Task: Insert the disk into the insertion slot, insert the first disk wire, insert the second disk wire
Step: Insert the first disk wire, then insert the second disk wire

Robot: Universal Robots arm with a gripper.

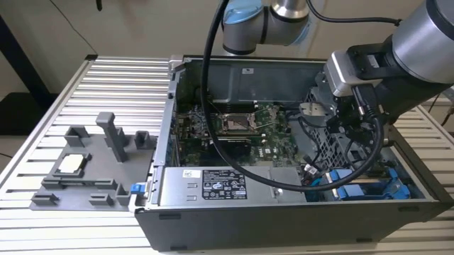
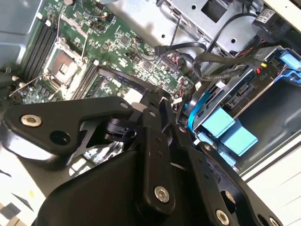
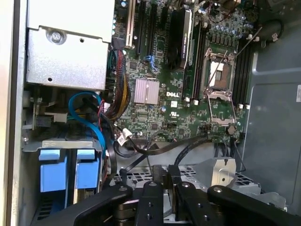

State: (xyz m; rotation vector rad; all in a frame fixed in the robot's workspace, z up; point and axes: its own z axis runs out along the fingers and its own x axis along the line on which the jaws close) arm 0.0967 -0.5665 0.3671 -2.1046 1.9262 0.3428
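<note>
Ribbed silver metal bench (image 1: 106,85) w/ long slats, plain beige wall (image 1: 142,26) behind, dark post (image 1: 21,58) at exterior view's left edge, thin black cord (image 1: 74,26) hanging down wall, pale floor (image 1: 6,149) below bench, bright even light

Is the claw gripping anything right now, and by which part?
Cannot be told: in both wrist views the claw hangs above the perforated metal beside the green motherboard, its tips hidden behind its own black linkage.

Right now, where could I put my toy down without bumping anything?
The ribbed metal table is bare behind the grey fixture tray, beside the computer case. Inside the case it is crowded: motherboard, black cables, blue carrier and the arm above.
</note>
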